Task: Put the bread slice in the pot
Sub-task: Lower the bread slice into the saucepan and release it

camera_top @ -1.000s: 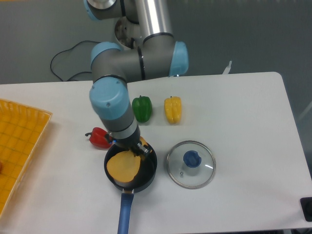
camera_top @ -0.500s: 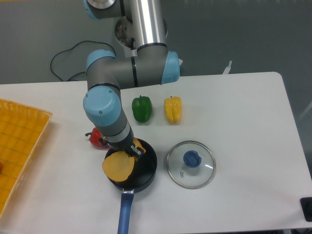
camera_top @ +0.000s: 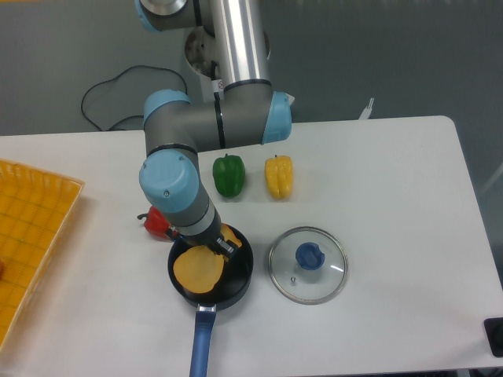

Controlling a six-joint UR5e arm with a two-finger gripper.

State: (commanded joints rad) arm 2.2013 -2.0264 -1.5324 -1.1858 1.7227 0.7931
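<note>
A white table [camera_top: 393, 181] stands before a grey wall, with a black cable trailing at its back edge. The pot [camera_top: 236, 281] sits near the front edge, its blue handle pointing toward that edge. The bread slice [camera_top: 196, 269] hangs over the pot, toward its left side. The gripper [camera_top: 220, 245] hangs over the pot's back rim, holding the slice. A red pepper [camera_top: 156, 224] lies just behind the pot, a green pepper [camera_top: 229, 174] and yellow pepper [camera_top: 278, 176] further back. A glass lid [camera_top: 307, 264] rests right of the pot. An orange tray [camera_top: 31, 236] occupies the left edge
</note>
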